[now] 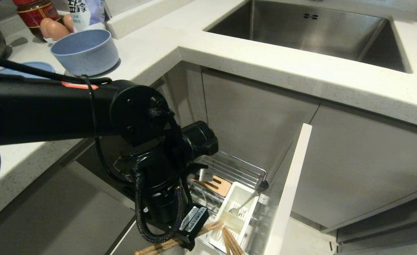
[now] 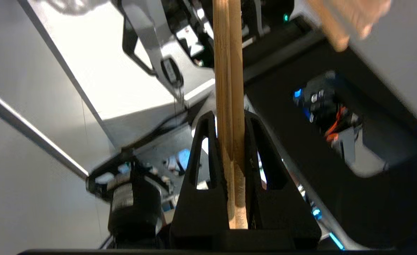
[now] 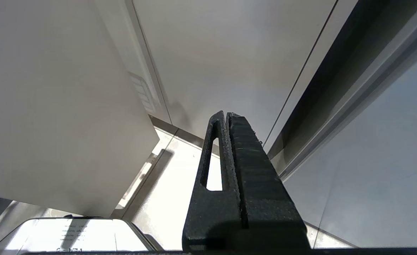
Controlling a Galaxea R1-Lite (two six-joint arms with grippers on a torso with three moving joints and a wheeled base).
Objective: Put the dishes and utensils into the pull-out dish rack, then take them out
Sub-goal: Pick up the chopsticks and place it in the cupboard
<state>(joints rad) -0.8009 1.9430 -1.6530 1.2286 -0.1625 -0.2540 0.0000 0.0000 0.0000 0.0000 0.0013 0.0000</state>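
Note:
My left gripper (image 2: 228, 118) is shut on a pair of light-wood chopsticks (image 2: 228, 71), which run straight out between its fingers. In the head view the chopsticks (image 1: 166, 245) lie slanted at the near end of the pull-out dish rack (image 1: 242, 169), beside its white caddy (image 1: 237, 198). A silver spoon (image 1: 243, 205) rests in the caddy. A slotted wooden strip (image 1: 218, 185) lies in the wire basket. The light-blue bowl (image 1: 86, 51) stands on the counter. The plate (image 1: 29, 66) beside it is partly hidden by my arm. My right gripper (image 3: 226, 114) is shut and holds nothing.
The rack's pale front panel (image 1: 289, 191) stands to the right of the caddy. More wooden sticks (image 1: 234, 244) lean at the caddy's near end. A steel sink (image 1: 311, 32) is set in the counter. A jar (image 1: 34, 14), eggs (image 1: 54, 29) and a bag (image 1: 86, 10) crowd the far left.

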